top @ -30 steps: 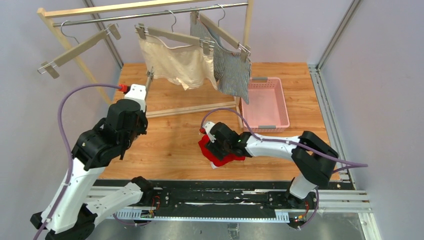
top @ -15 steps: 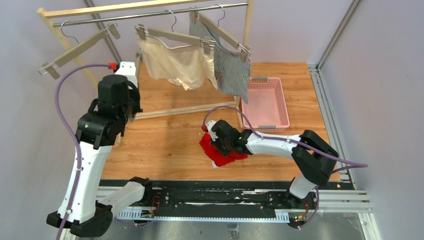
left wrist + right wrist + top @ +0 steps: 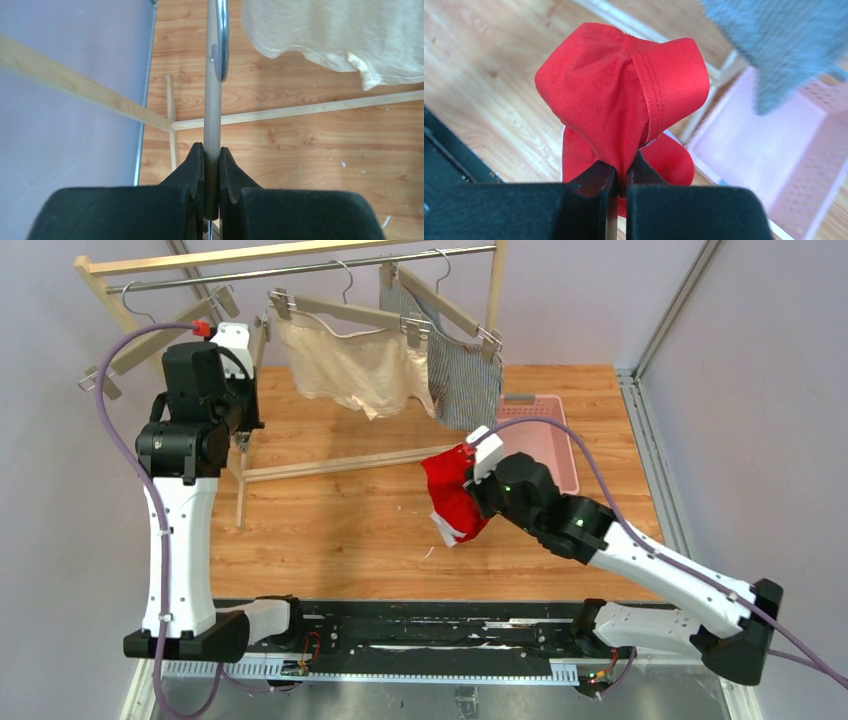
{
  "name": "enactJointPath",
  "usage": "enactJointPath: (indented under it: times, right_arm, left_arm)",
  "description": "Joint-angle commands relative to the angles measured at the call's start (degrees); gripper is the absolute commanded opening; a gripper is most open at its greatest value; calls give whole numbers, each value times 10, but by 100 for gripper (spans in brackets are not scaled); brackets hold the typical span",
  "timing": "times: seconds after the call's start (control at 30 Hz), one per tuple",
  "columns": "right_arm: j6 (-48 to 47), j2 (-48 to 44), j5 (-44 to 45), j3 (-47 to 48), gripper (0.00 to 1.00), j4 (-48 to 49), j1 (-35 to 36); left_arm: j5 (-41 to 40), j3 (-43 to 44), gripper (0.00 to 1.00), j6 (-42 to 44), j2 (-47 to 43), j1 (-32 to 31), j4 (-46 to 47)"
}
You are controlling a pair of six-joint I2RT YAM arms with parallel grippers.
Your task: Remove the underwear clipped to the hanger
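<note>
The wooden table [image 3: 340,530] carries one clothes rack [image 3: 250,255] along its far edge, put there so garments hang within both arms' reach; one pink basket [image 3: 535,455] sits at the far right corner, likely there to take what comes off. There are three pairs of boxers. The cream pair [image 3: 350,365] and the pinstriped pair [image 3: 465,385] hang clipped, each from its own hanger, over the far middle of the table. The red pair [image 3: 452,495] is free, bunched and lifted above the table's middle, just near-left of the basket. So one is off and two remain, by my reckoning. Of four hangers, one empty hanger [image 3: 160,340] sits at the far left. The right gripper [image 3: 621,172] is pinching a fold of the red cloth between pressed-together fingers, probably for carrying to the basket. The left gripper [image 3: 212,155] is pressed onto a grey bar, the bar of another empty hanger, held off the rail.
</note>
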Motion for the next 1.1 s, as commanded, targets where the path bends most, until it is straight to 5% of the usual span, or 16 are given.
enactJointPath:
  times: [0.0, 0.2, 0.5, 1.07]
  right_arm:
    - [0, -52, 141, 28, 1, -55, -27]
    - [1, -73, 213, 59, 1, -60, -113]
    - [30, -9, 36, 97, 1, -3, -319]
    - [35, 159, -18, 86, 0, 77, -364]
  left_arm:
    - [70, 61, 0, 22, 23, 13, -9]
    - [136, 120, 0, 20, 75, 53, -18]
    - [229, 203, 0, 13, 123, 113, -37]
    - [239, 213, 0, 18, 85, 114, -36]
